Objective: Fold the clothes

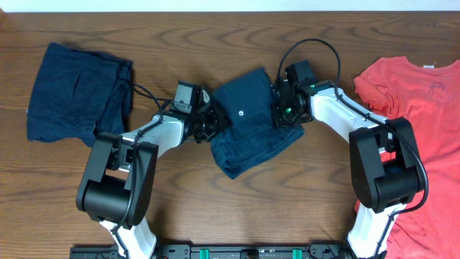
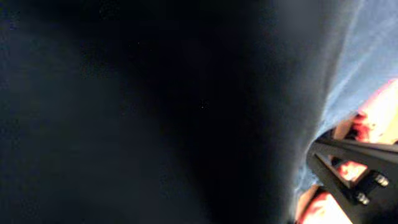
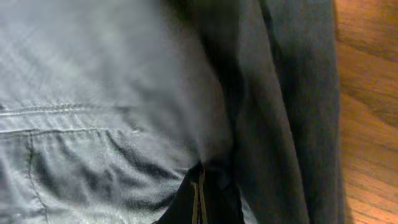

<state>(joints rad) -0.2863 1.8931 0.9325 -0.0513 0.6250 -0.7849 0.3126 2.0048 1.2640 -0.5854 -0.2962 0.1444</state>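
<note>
Fingers of both grippers meet the shorts (image 1: 248,129) at mid-table, one gripper on each side edge.

1. Far left: a second navy garment (image 1: 75,93) lies folded on the wooden table (image 1: 215,29), well apart from both grippers and touched by neither.

2. Left gripper (image 1: 213,124): it sits against the left edge of the shorts. In the left wrist view dark cloth (image 2: 155,112) fills nearly the whole frame. Only a black finger (image 2: 348,177) shows, at the lower right, with the cloth lying against it. Whether the fingers are clenched or released cannot be told.

3. Shorts: they lie between the two grippers as a tilted, roughly rectangular bundle. The upper corner is near the right gripper and the lower end points toward the near edge of the table. A small white spot (image 1: 241,112) shows on the upper face.

4. Right gripper (image 1: 279,109): it sits on the right edge of the shorts. In the right wrist view the fingertips (image 3: 198,199) stand close together at the bottom centre. A dark fold of the cloth (image 3: 93,74) is pinched where they meet, and stitched seams run across to the left. Bare table (image 3: 367,93) shows beyond the cloth edge on the right.

5. Far right: a red T-shirt (image 1: 417,101) lies flat, apart from the shorts and partly under the right arm.
</note>
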